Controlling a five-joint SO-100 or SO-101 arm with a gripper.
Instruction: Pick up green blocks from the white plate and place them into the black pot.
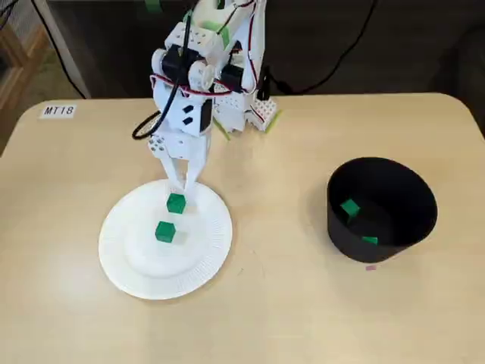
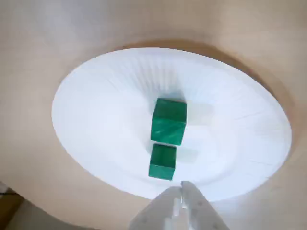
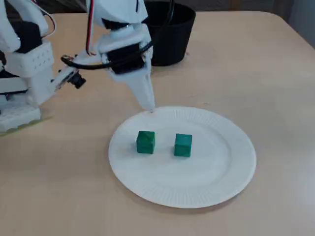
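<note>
Two green blocks lie close together near the middle of the white paper plate [image 1: 204, 254] [image 2: 96, 105] [image 3: 216, 162]. The block nearer the arm [image 1: 176, 203] [image 2: 162, 162] [image 3: 145, 141] sits just below my gripper [image 1: 183, 186] [image 2: 184, 191] [image 3: 150, 109]. The farther block [image 1: 165, 231] [image 2: 169, 121] [image 3: 183, 145] lies one block-width beyond it. The gripper points down over the plate's rim on the arm side, fingers closed to a point, holding nothing. The black pot [image 1: 394, 220] [image 3: 172, 34] stands apart from the plate and holds two green blocks [image 1: 349, 208].
The arm's white base [image 1: 242, 106] [image 3: 22, 93] stands at the table's back edge in the fixed view from the front. A label reading MT18 [image 1: 58, 111] is stuck near the back left corner. A small pink mark [image 1: 370, 267] lies in front of the pot.
</note>
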